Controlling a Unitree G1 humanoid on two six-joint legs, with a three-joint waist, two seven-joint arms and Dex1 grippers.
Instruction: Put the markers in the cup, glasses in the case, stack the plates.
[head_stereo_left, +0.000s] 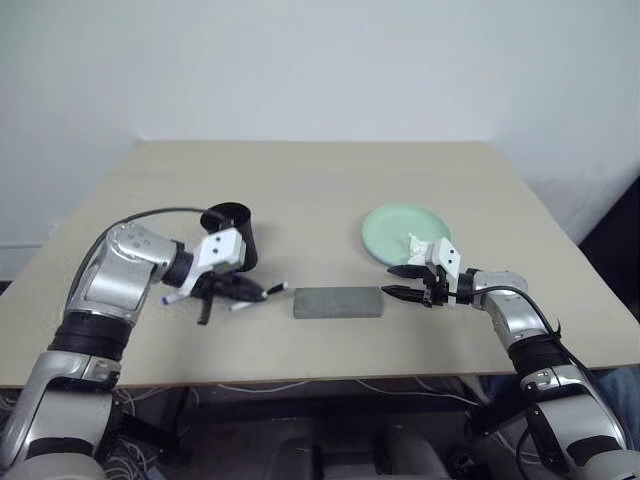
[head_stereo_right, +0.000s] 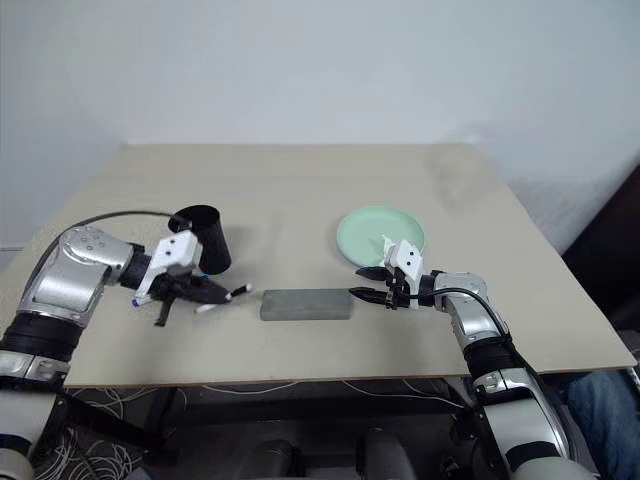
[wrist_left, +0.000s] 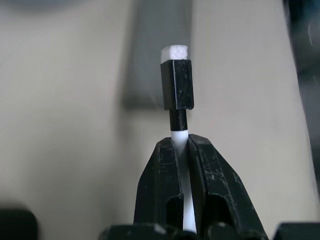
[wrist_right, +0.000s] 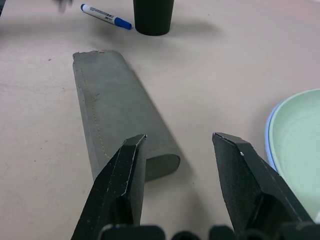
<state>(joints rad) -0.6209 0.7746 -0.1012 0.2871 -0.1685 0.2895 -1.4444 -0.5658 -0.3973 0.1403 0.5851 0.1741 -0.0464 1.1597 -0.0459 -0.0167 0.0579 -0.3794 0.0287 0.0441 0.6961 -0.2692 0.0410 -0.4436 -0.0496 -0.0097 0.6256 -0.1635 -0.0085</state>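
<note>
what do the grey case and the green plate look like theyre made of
The grey case looks like matte fabric or felt-like covering: dull surface, a stitched seam along one edge, soft rounded corners. The green plate looks like smooth plastic: even mint colour, faint sheen, thin moulded rim. Neither can be confirmed by sight alone.

black cup (head_stereo_left: 232, 232), grey case (head_stereo_left: 338, 302) — mint plate (head_stereo_left: 400, 232)

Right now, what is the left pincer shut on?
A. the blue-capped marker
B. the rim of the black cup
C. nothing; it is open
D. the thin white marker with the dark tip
D: the left wrist view shows the left pincer closed on the thin white marker, its dark tip sticking out past the fingers, while the blue-capped marker lies on the table by the black cup.
</note>
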